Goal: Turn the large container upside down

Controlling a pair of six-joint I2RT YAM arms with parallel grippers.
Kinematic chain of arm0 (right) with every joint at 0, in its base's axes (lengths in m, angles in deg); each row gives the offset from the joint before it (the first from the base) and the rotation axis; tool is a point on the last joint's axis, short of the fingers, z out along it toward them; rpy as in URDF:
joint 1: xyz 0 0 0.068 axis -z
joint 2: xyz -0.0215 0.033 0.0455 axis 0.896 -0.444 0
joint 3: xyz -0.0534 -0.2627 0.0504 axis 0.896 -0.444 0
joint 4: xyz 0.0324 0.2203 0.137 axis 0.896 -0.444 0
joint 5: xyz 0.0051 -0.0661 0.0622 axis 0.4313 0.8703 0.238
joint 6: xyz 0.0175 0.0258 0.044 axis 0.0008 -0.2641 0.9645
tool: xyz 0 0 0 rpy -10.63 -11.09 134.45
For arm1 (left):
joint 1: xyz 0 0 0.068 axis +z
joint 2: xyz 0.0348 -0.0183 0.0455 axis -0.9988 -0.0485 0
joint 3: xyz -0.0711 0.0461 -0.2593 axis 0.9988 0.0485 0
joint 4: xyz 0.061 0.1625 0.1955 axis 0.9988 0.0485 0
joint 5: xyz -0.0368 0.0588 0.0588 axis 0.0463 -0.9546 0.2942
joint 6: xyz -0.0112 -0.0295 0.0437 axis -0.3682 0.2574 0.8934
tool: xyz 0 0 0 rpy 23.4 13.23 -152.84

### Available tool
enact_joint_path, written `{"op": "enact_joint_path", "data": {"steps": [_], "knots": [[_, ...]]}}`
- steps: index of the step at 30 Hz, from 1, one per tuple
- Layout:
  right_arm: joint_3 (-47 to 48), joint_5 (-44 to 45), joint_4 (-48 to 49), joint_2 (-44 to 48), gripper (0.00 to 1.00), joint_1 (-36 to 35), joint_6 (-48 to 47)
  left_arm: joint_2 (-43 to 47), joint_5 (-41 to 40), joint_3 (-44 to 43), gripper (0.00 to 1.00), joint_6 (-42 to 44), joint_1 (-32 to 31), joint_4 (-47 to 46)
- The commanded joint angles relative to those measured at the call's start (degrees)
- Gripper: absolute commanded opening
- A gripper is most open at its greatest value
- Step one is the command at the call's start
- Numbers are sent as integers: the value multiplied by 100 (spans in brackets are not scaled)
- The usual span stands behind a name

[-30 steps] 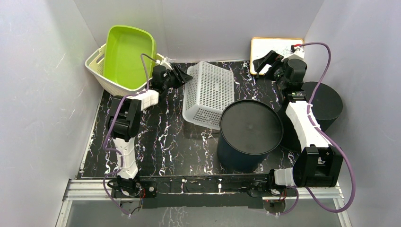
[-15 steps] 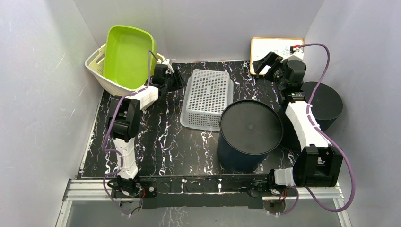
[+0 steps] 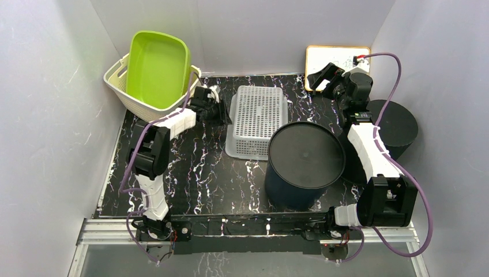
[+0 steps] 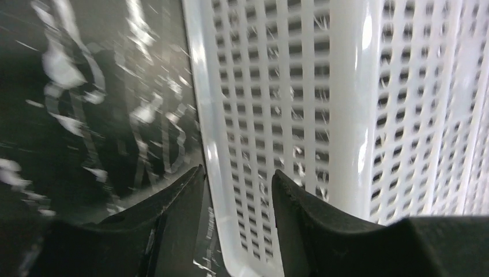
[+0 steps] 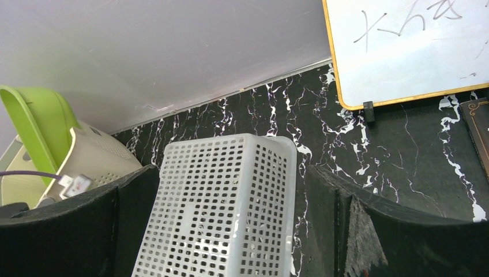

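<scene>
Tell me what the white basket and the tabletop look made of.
Basket: likely moulded plastic, glossy white; thin perforated grid walls catch shiny highlights in the left wrist view. Tabletop: black with white veins, marble-look, slightly glossy; real stone or a printed sheet, cannot tell.

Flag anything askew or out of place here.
The green tub stands tilted on edge inside the cream basket at the far-left corner, not nested flat. The white mesh basket lies bottom-up, slightly skewed, with the left hand open astride its rim. Nothing visibly spilled or broken.
</scene>
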Motion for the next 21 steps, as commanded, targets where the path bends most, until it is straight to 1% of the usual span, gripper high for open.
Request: {"op": "enact_joint_path", "data": {"steps": [1,4,6,12,15,21], "knots": [[309,-9,283,-20,98,46,-52,124,849,237,45,-322,-304,9],[385,-33,286,-35,98,46,-45,-145,846,-27,45,-416,-457,-217],[399,-36,282,-38,98,38,-43,-376,879,-238,45,-541,-569,-557],[382,-1,264,-29,98,41,-68,-1285,1016,-1377,45,-681,-896,-1254],[374,20,243,-20,98,55,-103,-1735,1101,-1893,45,-698,-1020,-1474],[326,39,251,-27,98,64,-122,-2424,1182,-2608,45,-858,-1197,-1732]]}}
